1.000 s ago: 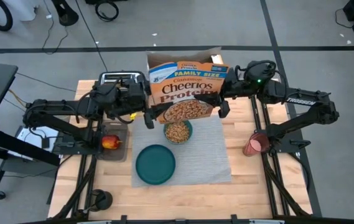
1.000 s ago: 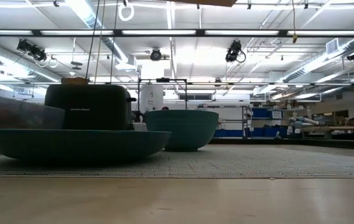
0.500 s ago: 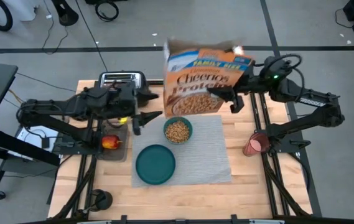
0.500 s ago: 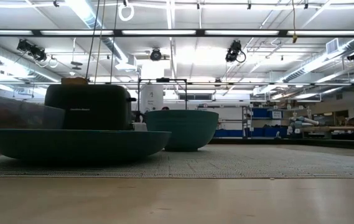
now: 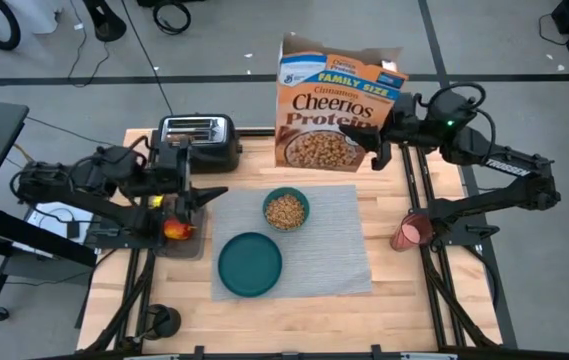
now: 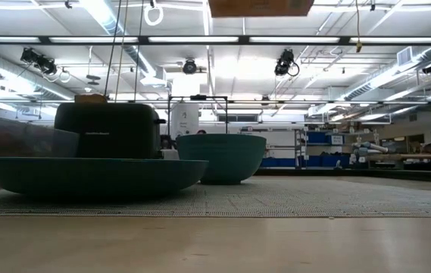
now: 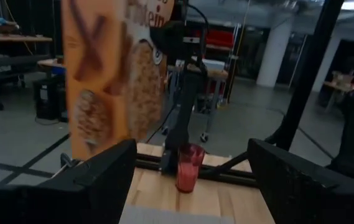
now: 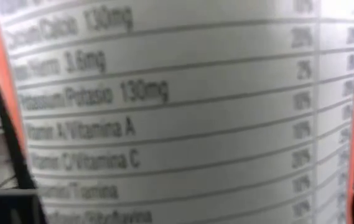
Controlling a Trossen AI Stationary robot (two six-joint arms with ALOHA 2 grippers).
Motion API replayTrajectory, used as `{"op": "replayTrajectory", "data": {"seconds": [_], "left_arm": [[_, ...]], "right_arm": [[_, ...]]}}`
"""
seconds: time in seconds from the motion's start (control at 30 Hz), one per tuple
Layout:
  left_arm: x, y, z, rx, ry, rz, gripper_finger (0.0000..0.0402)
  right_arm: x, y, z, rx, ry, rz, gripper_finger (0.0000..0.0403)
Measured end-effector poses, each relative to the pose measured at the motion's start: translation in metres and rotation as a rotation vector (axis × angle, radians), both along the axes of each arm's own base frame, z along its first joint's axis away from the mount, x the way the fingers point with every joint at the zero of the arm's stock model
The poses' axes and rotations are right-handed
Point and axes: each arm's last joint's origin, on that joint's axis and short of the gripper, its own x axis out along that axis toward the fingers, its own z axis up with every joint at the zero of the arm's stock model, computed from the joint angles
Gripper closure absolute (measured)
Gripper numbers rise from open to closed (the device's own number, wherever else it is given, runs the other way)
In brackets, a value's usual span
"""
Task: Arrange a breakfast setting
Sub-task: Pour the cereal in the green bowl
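Observation:
My right gripper (image 5: 376, 143) is shut on an orange cereal box (image 5: 336, 108), held upright over the table's far edge; its underside shows at the top of the low view (image 6: 260, 6). My left gripper (image 5: 204, 196) is open and empty at the left, beside the grey placemat (image 5: 339, 250). On the mat rest a teal bowl (image 5: 286, 210) full of cereal and a teal plate (image 5: 250, 263). A pink cup (image 5: 409, 232) stands on the table at the right. A red-orange fruit (image 5: 176, 228) lies in a tray at the left. Spoon does not show; toast shows in the toaster. My right gripper pinches the cereal box at its right-hand narrow side, low on the box (image 5: 367, 150), one finger on the front face and one behind. The fingers come level from the table's right. The printed side panel (image 8: 177, 112) fills its wrist view. The box is upright and lifted clear.
A black toaster (image 5: 199, 140) stands at the far left of the table. The fruit's clear tray (image 5: 179, 240) sits at the left edge. The right arm's frame stands beside the cup. Bare wood lies along the near edge (image 5: 294, 310).
My right gripper has carried the cereal box up and toward the table's far right; the box was already upright and has turned only a little. My left gripper has come away from the box's lower left and drawn back toward the table's left edge.

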Motion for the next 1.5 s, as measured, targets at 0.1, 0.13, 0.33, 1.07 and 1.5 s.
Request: {"op": "replayTrajectory", "data": {"seconds": [0.1,0.13,0.33,1.07,1.5], "left_arm": [[-0.002,0.0,-0.018,-0.008,-0.045,0.0,0.0088],[-0.002,0.0,-0.023,-0.013,-0.058,0.0,0.0088],[-0.002,0.0,-0.033,-0.189,-0.095,-0.017,0.0088],[0.002,-0.01,-0.036,-0.153,-0.064,-0.121,0.0088],[0.0,-0.012,-0.036,-0.039,-0.058,-0.121,0.0088]], "right_arm": [[-0.002,-0.003,-0.004,0.008,0.005,-0.098,0.0224],[-0.002,-0.005,-0.006,0.015,0.012,-0.13,0.0224],[-0.001,-0.019,-0.023,0.065,0.084,-0.31,0.0224],[-0.039,-0.05,-0.082,0.091,0.178,-0.67,0.0225],[-0.071,-0.036,-0.12,0.068,0.178,-0.696,0.0225]]}}
